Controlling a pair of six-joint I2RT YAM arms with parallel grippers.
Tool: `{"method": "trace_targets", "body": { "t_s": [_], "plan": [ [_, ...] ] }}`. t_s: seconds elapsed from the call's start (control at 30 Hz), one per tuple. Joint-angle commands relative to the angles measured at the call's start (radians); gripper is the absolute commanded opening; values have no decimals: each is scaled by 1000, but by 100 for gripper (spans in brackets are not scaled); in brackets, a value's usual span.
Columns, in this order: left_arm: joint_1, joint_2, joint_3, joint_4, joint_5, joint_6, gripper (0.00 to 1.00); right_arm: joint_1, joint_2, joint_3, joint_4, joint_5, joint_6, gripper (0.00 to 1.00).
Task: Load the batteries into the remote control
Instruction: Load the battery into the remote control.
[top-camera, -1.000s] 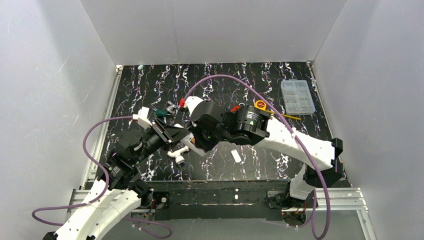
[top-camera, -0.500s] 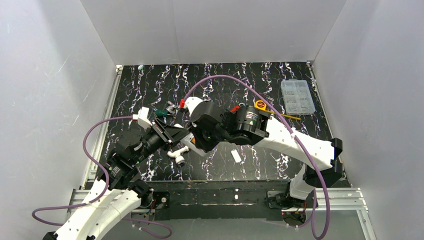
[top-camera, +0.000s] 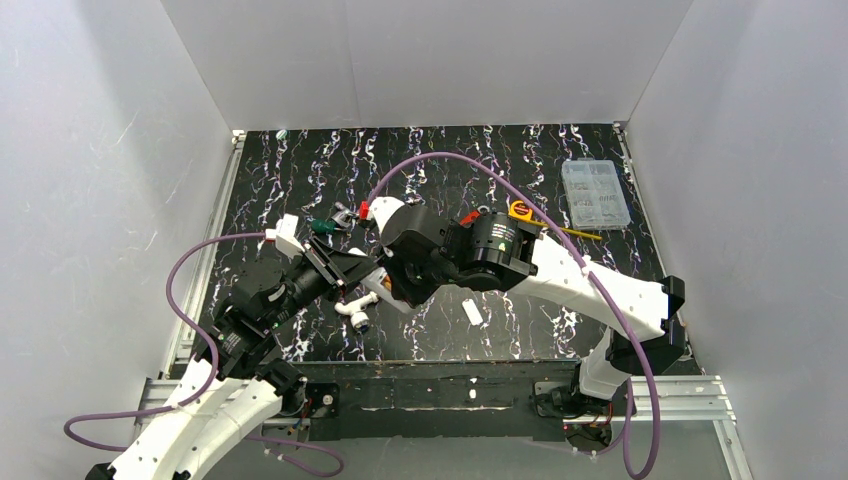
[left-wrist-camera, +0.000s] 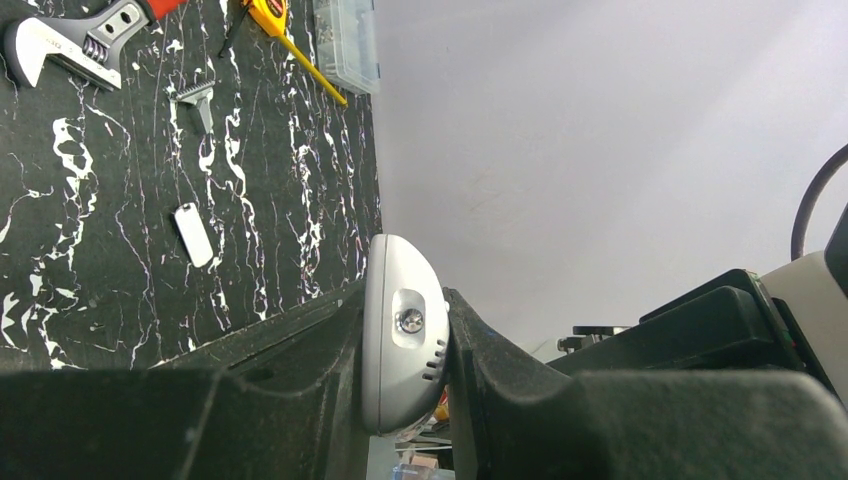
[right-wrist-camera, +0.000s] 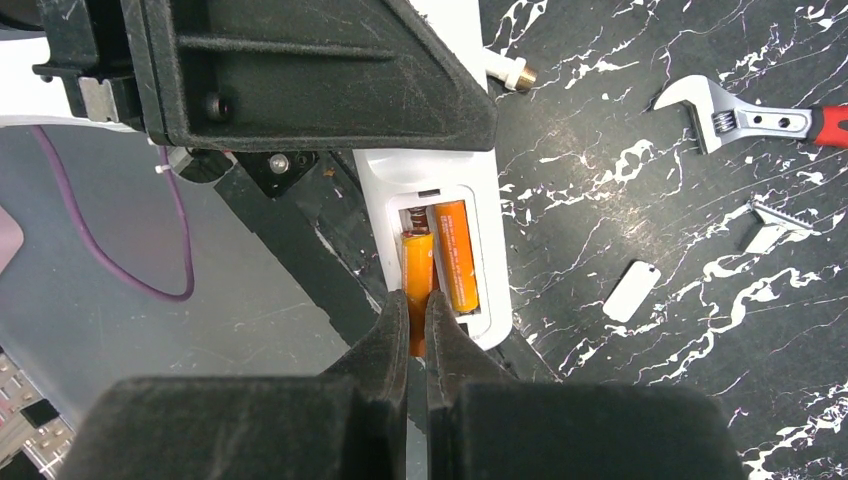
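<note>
Black stone-look sheet veined with thin white streaks formed the surface (top-camera: 500, 160), boxed in by plain matt white walls (top-camera: 450, 60). Nearest the arm bases, just on the near side of the remote control, lay a white branched pipe fitting with a brass-coloured tip. To the right of the remote and apart from it lay a small flat white cover piece (right-wrist-camera: 630, 290), oblong with rounded corners.

The remote control (right-wrist-camera: 425, 172) was a slim, smooth white plastic handset held up off the surface. The left gripper (left-wrist-camera: 402, 400) was clamped on it, a rough black finger pressed to each side of its rounded end. The recess in its back stood open and held the batteries, two glossy orange cylinders side by side. The seated battery (right-wrist-camera: 458, 255) lay lengthwise in one slot. The pinched battery (right-wrist-camera: 417, 275) lay in the slot beside it, its top near a coil spring and its lower end nipped between the nearly closed black fingers of the right gripper (right-wrist-camera: 418, 303).

Beyond the remote lay a wrench (right-wrist-camera: 745, 118) with a bright steel jaw and a red handle, and near it a small toothed metal piece (right-wrist-camera: 770, 225). Farther off to the right of the remote were a yellow-handled tool (left-wrist-camera: 290, 45) and a clear plastic compartment box (top-camera: 595, 193).
</note>
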Motion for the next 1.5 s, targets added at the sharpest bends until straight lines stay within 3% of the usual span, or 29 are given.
{"method": "trace_targets", "body": {
  "t_s": [0.0, 0.4, 1.47],
  "plan": [
    [4, -7, 3, 69, -5, -3, 0, 8, -30, -9, -12, -5, -13, 6],
    [4, -8, 2, 67, -7, -3, 0, 10, -24, -13, -47, 47, -17, 6],
    [4, -8, -25, 117, 23, -73, 0, 10, 21, 50, -3, 68, -71, 20]
  ]
}}
